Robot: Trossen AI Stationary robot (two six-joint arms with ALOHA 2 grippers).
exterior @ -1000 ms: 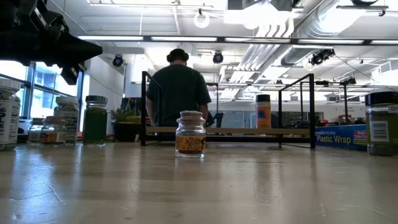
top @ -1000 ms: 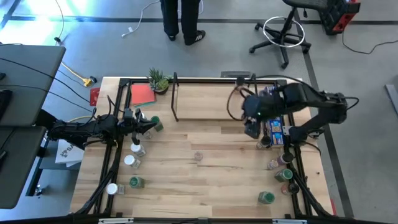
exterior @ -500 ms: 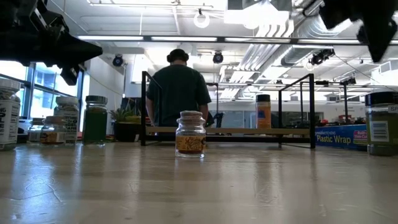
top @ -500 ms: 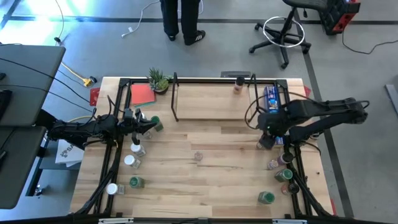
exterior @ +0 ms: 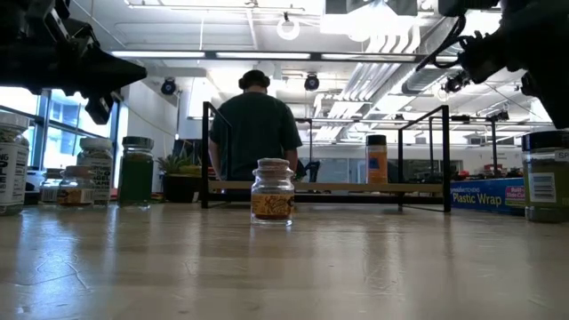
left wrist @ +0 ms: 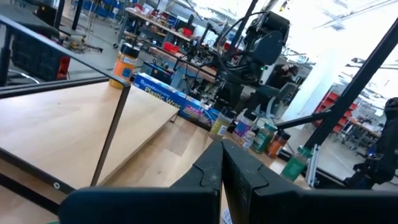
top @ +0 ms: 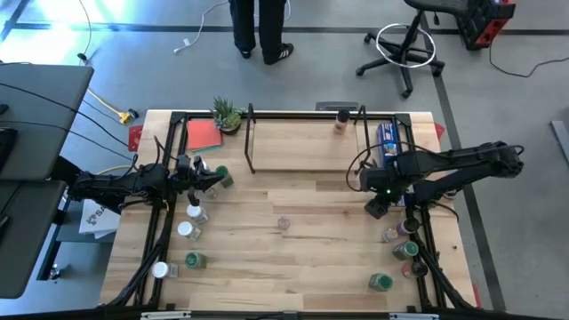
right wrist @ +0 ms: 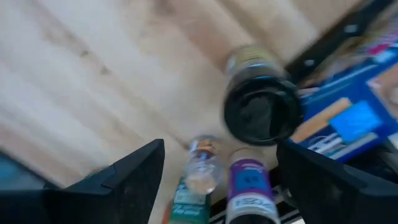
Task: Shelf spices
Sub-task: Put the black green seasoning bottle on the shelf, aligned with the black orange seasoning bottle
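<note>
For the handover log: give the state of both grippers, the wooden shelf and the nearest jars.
Left gripper, shut, empty.
Right gripper, open, above the black-lidded round jar.
Black-lidded round jar, upright, capped, not gripped.
Light-wood black-framed shelf, holding one jar.
Orange cylindrical jar, upright on the shelf.
Clear glass jar of brownish spice, upright, closed, on the wooden table.

Place: robotics lab or workshop, open-plan.
Ceiling: exposed ducts [exterior: 391, 71] and strip lights.
Floor: grey concrete, loose cables, rolling stool [top: 404, 46].
Background: cluttered worktables [left wrist: 155, 18], standing person [exterior: 255, 133].
Bench [top: 293, 258]: light wood, black-framed.
</note>
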